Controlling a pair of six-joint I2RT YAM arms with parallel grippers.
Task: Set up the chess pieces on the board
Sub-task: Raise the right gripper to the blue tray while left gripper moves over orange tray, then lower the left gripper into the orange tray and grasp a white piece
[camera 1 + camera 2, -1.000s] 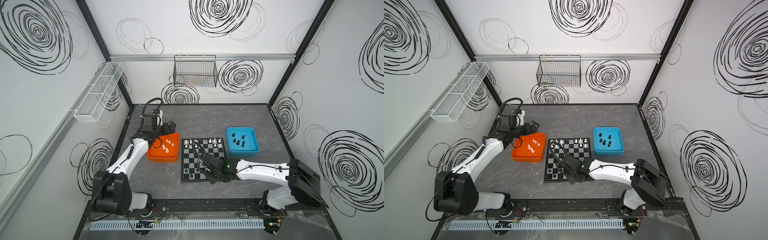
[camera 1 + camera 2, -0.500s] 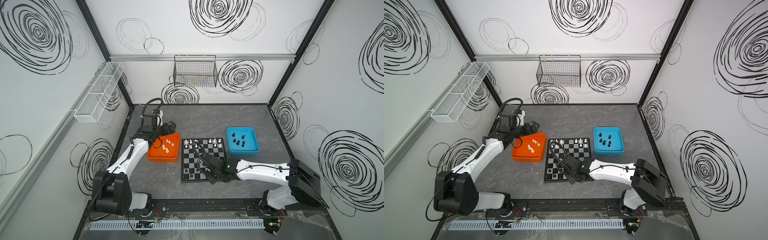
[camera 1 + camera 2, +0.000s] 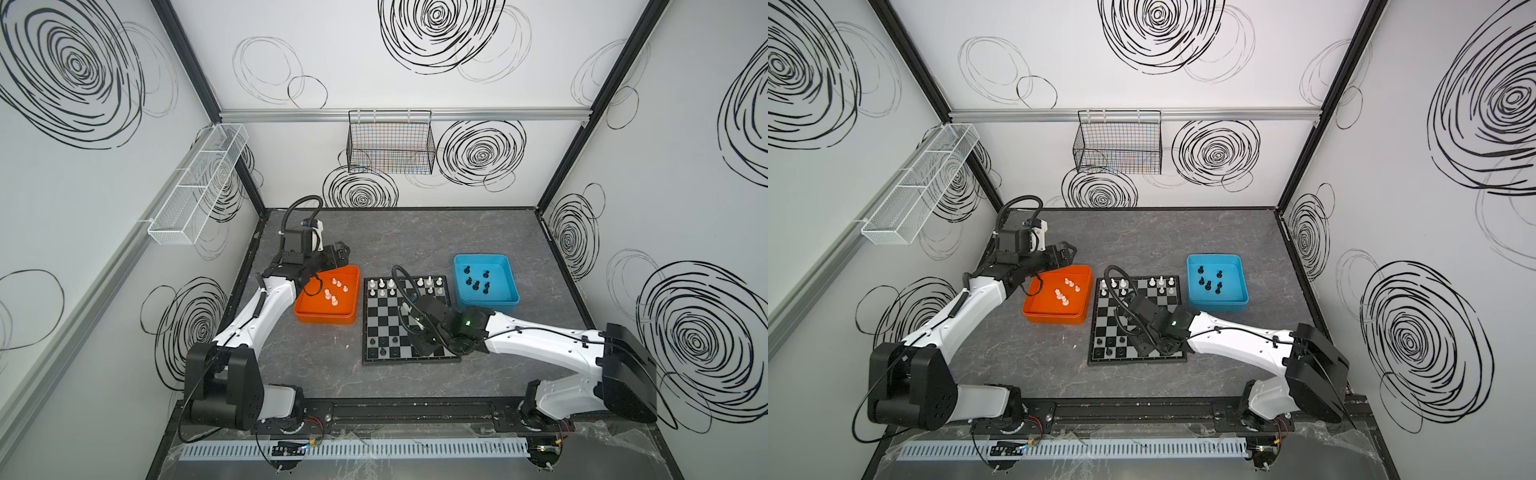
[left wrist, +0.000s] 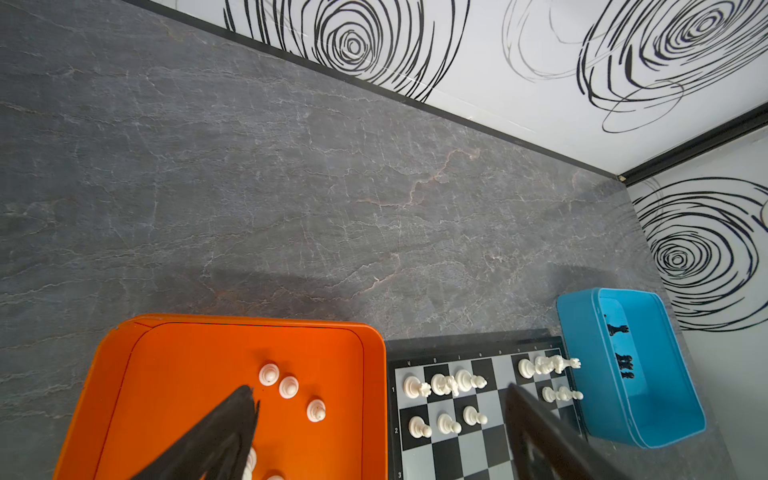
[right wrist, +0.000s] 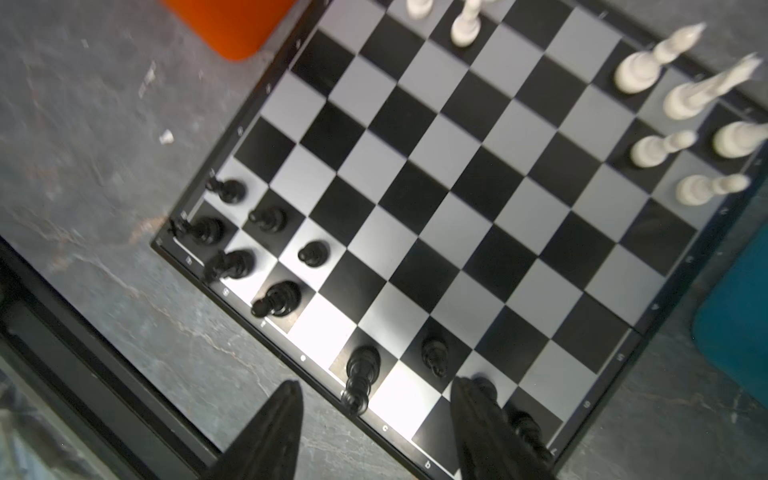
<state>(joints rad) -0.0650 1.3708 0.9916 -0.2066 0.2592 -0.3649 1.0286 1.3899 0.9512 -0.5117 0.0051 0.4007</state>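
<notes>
Straddling a black piece (image 5: 360,372) on the board (image 5: 457,187), right end effector (image 5: 374,382), apart, may topple it on lifting. Also apart: left end effector (image 4: 380,388), above orange tray (image 4: 166,374).

In both top views the left arm (image 3: 266,307) rises from the lower left toward the frame's middle left. The left gripper (image 3: 338,254) points right, its jaws spread wide. The right arm (image 3: 540,340) stretches low from the lower right toward centre. The right gripper (image 5: 376,382) angles downward, jaws parted.
</notes>
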